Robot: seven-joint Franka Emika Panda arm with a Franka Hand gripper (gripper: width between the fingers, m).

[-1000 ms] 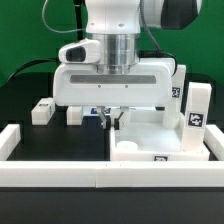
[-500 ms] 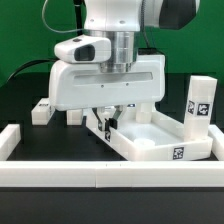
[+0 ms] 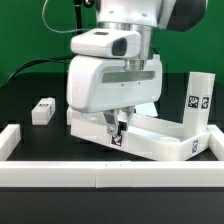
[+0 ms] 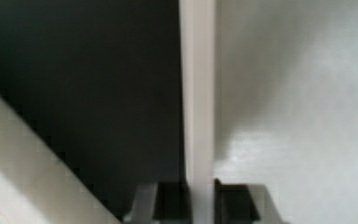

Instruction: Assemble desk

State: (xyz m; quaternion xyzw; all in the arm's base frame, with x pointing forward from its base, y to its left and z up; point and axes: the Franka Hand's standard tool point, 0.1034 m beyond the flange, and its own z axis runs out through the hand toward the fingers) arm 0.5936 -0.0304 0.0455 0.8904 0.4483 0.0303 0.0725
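Observation:
The desk panel [image 3: 160, 140] is a large white rectangular panel with a raised rim, lying on the black table, turned at an angle, with tags on its rim. My gripper [image 3: 117, 128] is shut on the panel's rim at the middle of its near side. In the wrist view the thin white rim [image 4: 197, 100] runs between my fingers [image 4: 158, 200], with the panel's flat face [image 4: 300, 110] on one side. One white tagged leg post [image 3: 199, 103] stands upright inside the panel at the exterior view's right. Another leg post [image 3: 42, 110] lies on the table at the left.
A long low white rail [image 3: 100, 172] runs along the front, with an L-shaped end [image 3: 10, 140] at the exterior view's left. A black cable [image 3: 30, 65] hangs at the back left before a green wall.
The arm has swung toward the exterior view's right, turning the panel with it. The panel's near corner swung round and the standing leg post shifted with the panel.

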